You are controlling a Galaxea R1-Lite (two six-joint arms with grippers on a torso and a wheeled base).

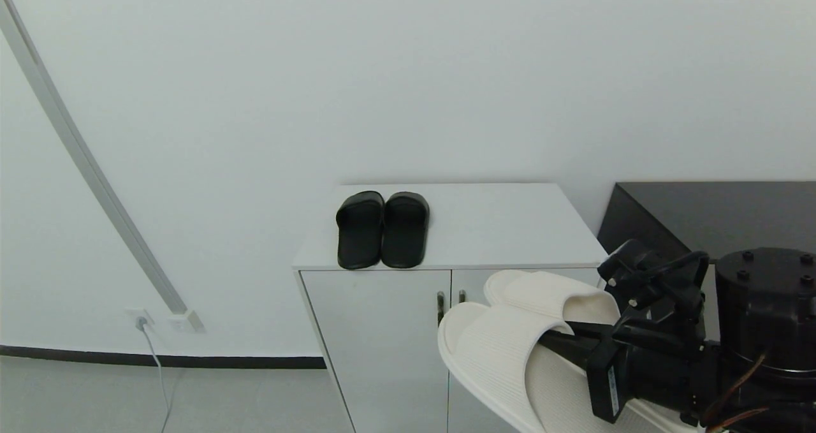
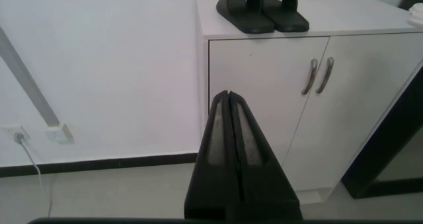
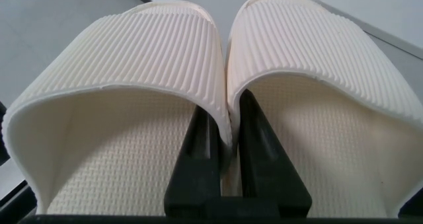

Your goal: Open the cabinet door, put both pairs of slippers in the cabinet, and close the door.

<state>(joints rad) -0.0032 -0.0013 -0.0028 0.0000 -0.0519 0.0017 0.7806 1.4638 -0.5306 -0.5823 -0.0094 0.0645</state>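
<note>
- The right gripper (image 3: 229, 141) clamps the white slippers (image 3: 218, 72) by their adjoining inner walls, one finger inside each, just before the cabinet (image 1: 484, 229).
- The black slippers (image 1: 382, 229) sit side by side on the cabinet's top, at its front edge.
- Both cabinet doors (image 1: 382, 337) are shut.
- The left gripper (image 2: 228, 112), fingers pressed together and empty, points at the cabinet's left side.
</note>
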